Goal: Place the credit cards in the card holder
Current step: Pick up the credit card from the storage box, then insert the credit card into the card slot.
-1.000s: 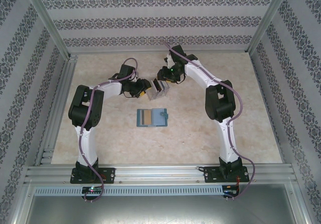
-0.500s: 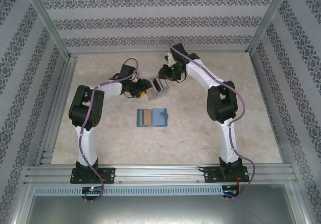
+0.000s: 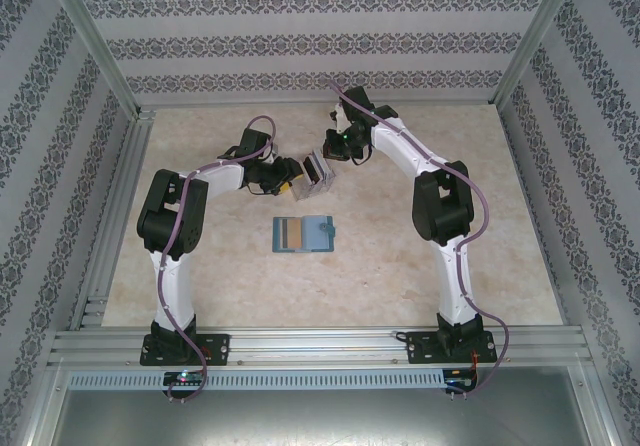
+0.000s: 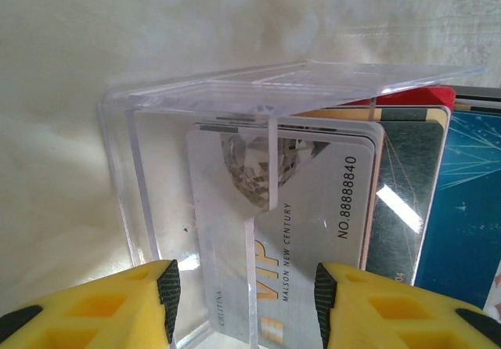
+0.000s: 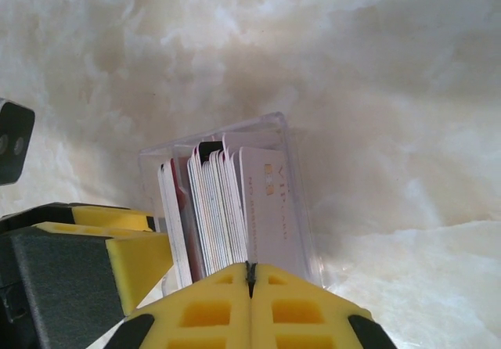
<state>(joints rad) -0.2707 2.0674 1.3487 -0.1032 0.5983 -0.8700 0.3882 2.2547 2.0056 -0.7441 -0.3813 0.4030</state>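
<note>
Card holder point(image 3: 318, 236) is the teal wallet lying open and flat on the table point(image 3: 230, 286), roughly midway between the two arms and a bit out from their bases. There's a small clasp tab on its right half. The left half shows tan and pale stripes, but from the top camera it's too small to say what they are.

Further out is the clear box point(image 3: 318, 171), and that's where the credit cards point(image 4: 313, 185) are, stacked on edge inside it, well apart from the wallet. The left gripper point(image 4: 246, 286) comes in from the left and has the box between its half-open yellow fingers, with the black pads not yet clamped on it. On its wrist cam the front card is whitish with a diamond picture and "VIP" printed on it. Behind it you can see a tan edge, a red one, a dark card and a blue one fanned off to the right. A clear panel of the box runs across above them.

The right gripper point(image 5: 250, 271) sits over the cards' top edges at the far right side of the box, fingers closed tight together. Can't tell from its wrist cam if a card is actually pinched in that seam, since the stack runs in under the fingertips.

Behind all that is the patterned back wall point(image 3: 320, 46).
</note>
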